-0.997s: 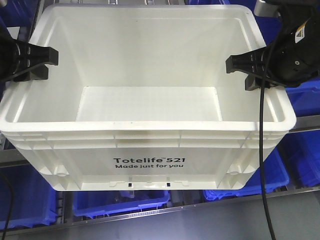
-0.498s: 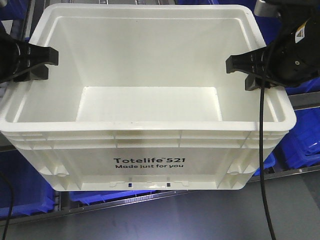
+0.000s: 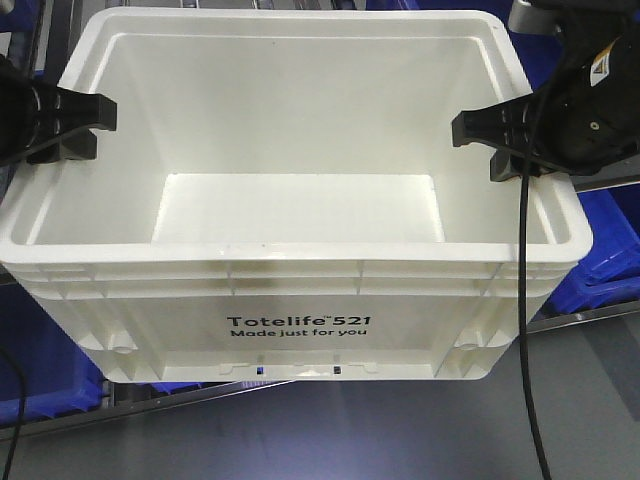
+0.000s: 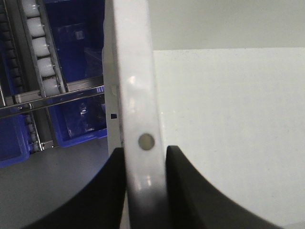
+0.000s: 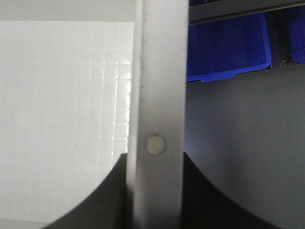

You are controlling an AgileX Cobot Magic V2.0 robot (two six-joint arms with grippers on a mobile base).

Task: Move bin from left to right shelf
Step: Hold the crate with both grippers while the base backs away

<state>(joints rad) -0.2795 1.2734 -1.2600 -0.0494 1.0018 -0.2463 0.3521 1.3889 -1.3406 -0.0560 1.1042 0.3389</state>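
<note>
My left gripper (image 3: 92, 130) and right gripper (image 3: 478, 148) each clamp a side rim of the bin (image 3: 300, 300), so I must carry it level, arms matched.

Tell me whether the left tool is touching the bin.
Touching. The left wrist view shows the left tool clamped on the bin rim, with both dark fingers pressed against the white wall and no gap.
</note>
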